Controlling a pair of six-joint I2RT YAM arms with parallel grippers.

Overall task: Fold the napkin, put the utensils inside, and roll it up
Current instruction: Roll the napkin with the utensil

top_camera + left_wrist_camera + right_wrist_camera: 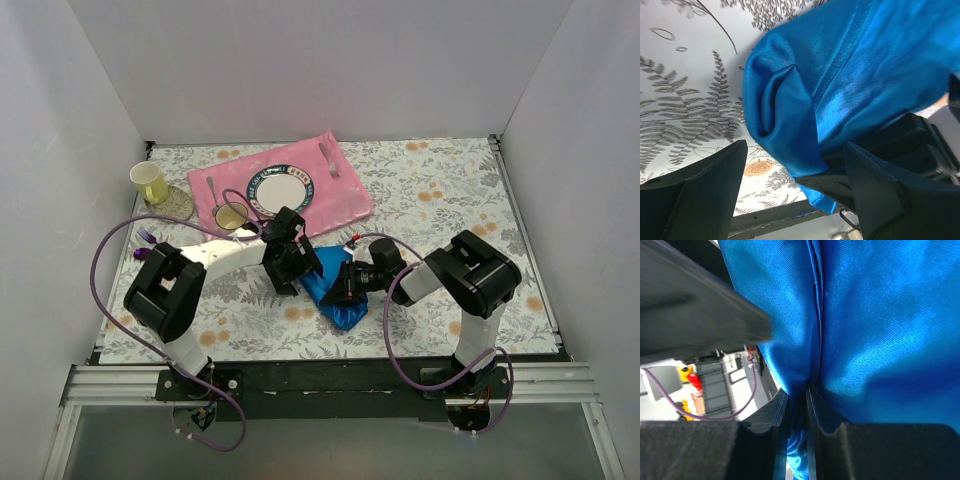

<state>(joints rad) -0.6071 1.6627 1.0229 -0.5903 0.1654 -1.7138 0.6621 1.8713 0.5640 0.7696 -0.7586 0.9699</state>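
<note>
- Top view: the napkin (338,300) lies bunched on the bench (450,200), near the middle, between the two hands.
- The left hand (290,262) sits at its left end and the right hand (350,283) at its right side.
- The spoon (230,215) lies apart from the napkin, to the far left, off the mat (340,200), beside the left arm. A plate (280,188) sits on the mat.
- Left wrist view: the left hand (795,147) is spread wide. The folded napkin (850,75) reaches down between its fingers (715,175), lying against the right one and clear of the left.
- Right wrist view: the right hand (796,392) is almost pressed together, pinching a fold of the napkin (880,340).
</note>
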